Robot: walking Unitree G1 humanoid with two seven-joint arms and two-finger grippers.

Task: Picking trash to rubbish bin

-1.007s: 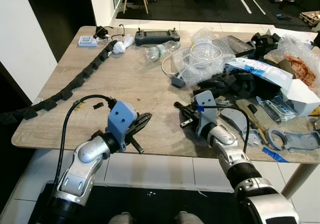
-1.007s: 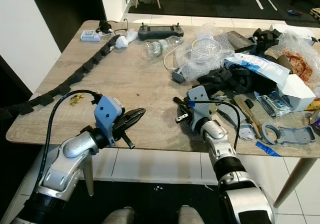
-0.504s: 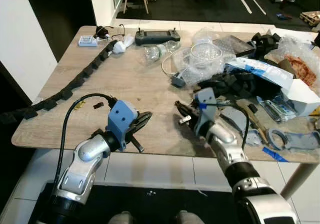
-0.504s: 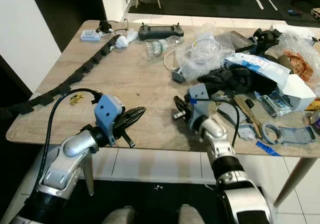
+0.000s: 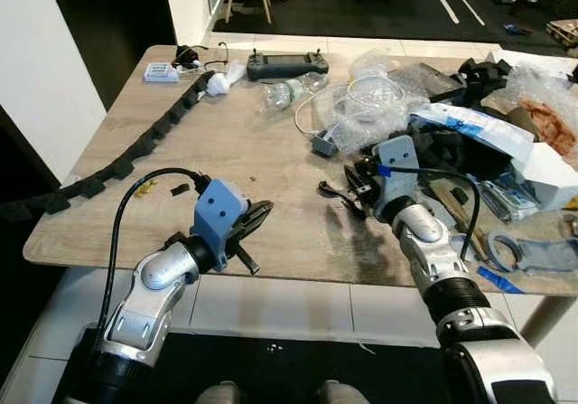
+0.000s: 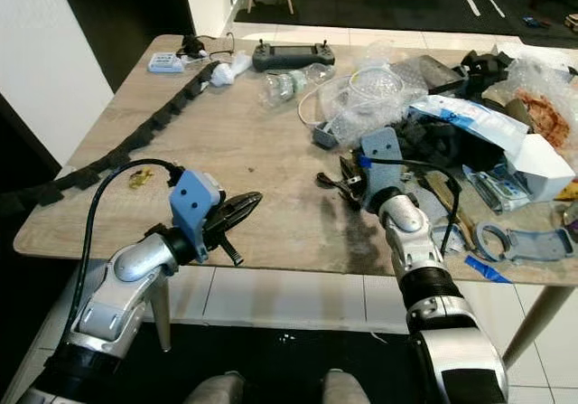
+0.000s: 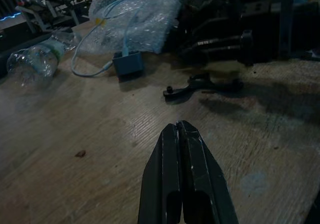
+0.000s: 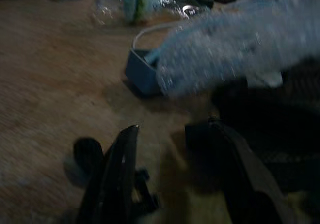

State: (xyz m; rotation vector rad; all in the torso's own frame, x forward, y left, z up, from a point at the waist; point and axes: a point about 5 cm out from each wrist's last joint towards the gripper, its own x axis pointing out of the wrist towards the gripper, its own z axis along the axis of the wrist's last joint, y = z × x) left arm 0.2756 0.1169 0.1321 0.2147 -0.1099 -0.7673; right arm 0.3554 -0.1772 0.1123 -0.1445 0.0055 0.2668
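Trash lies across the wooden table (image 5: 235, 151): a crushed clear bottle (image 5: 291, 90), bubble wrap (image 5: 366, 106) over a white cable with a grey-blue adapter (image 5: 322, 144), and black foam pieces (image 5: 433, 146). A small black part (image 5: 332, 190) lies on the bare wood. My right gripper (image 5: 358, 183) hovers just right of that part, at the edge of the foam pile, with its fingers (image 8: 117, 169) open. My left gripper (image 5: 265, 211) is shut and empty over the table's near edge; its fingertips (image 7: 180, 131) point at the black part (image 7: 200, 86).
A long black foam strip (image 5: 135, 146) runs along the left side. A remote controller (image 5: 284, 63) and a white tissue (image 5: 217, 83) lie at the far edge. A white box (image 5: 546, 164), packets and grey plastic parts (image 5: 528, 255) crowd the right end.
My right gripper has moved away from the near edge, farther in and to the right, up to the foam pile. The left arm has stayed put.
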